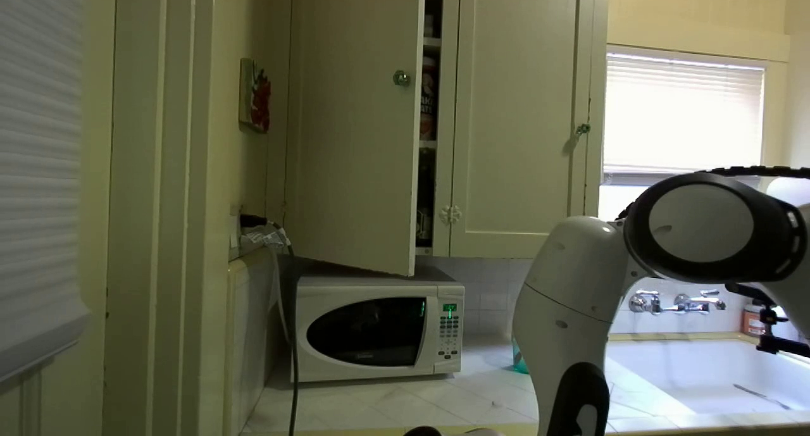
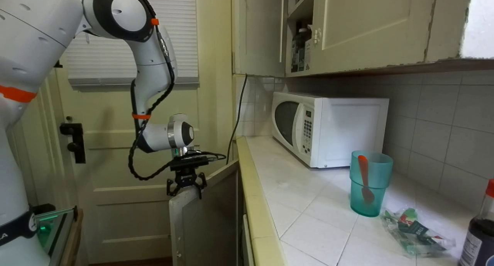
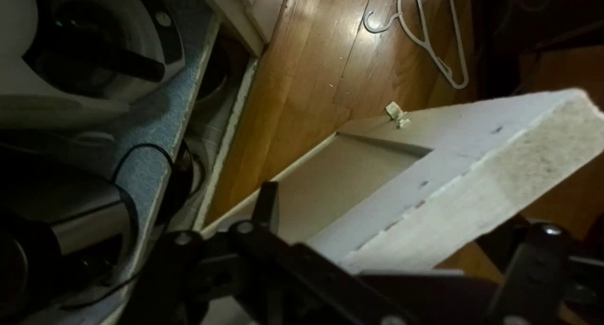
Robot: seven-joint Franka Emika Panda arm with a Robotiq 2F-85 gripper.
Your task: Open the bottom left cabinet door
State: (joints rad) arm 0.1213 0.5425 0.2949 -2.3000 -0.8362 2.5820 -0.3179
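Observation:
The bottom cabinet door (image 2: 208,219) stands swung out from under the counter in an exterior view. Its inner face and thick top edge also show in the wrist view (image 3: 363,188). My gripper (image 2: 186,192) points down at the door's top free corner, with one finger on each side of the edge. In the wrist view my gripper (image 3: 394,235) has its fingers wide apart; one is over the inner face, the other beyond the outer face. Whether a finger touches the door I cannot tell. The gripper and lower cabinet are out of view in an exterior view.
The counter's yellow edge (image 2: 258,216) runs beside the door. A microwave (image 2: 347,127), teal cup (image 2: 361,181) and bottle (image 2: 480,227) stand on it. An upper door (image 1: 354,138) hangs ajar. Appliances fill the blue cabinet shelf (image 3: 146,122). A hanger (image 3: 427,42) lies on the floor.

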